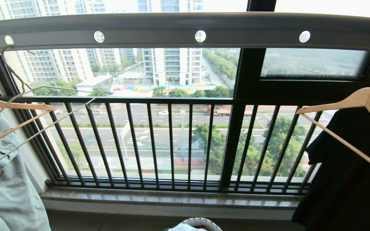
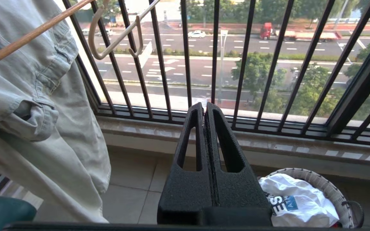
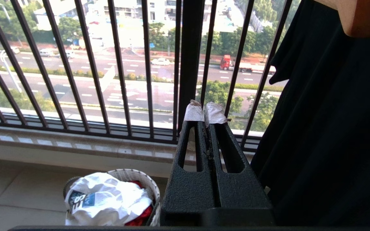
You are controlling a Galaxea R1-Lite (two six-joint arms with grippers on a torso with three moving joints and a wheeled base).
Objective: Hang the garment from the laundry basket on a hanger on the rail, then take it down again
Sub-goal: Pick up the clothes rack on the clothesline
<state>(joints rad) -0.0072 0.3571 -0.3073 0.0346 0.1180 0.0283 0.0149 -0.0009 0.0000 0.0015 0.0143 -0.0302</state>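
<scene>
Garment [image 3: 108, 199]: white T-shirt lying crumpled in the laundry basket, filling its mouth; a red fabric is showing beneath it on one side
Lettering: dark blue emblem on the shirt is carrying white capitals, "ES" readable in the left wrist view, with a smaller line under it too creased to read
Laundry basket [image 2: 326, 184]: round white woven basket sitting on the tiled floor [image 2: 130, 179] just below the window sill [image 1: 172, 200]; a dark loop handle [image 2: 356, 211] is hanging on its rim; only its upper rim is showing at the bottom edge of the head view
Hanger [image 1: 21, 93]: thin cream wire hanger hanging by its long hook from the leftmost hole of the rail, tilting toward the left; its notch hooks are showing against the window bars in the left wrist view
Rail [image 1: 159, 32]: wide grey bar running across the top of the head view, four round holes visible
Left tool [image 2: 205, 107]: both black fingers pressed together, gripping nothing, pointing toward the window railing [image 1: 172, 144], basket just beside it
Right tool [image 3: 205, 114]: fingers pressed together, white tape on the tips, gripping nothing
Pale green denim garment [image 1: 5, 179]: hanging on a wooden hanger [image 1: 11, 106] at the left
Black garment [image 1: 348, 179]: hanging on a second wooden hanger [image 1: 361, 102] at the right
</scene>
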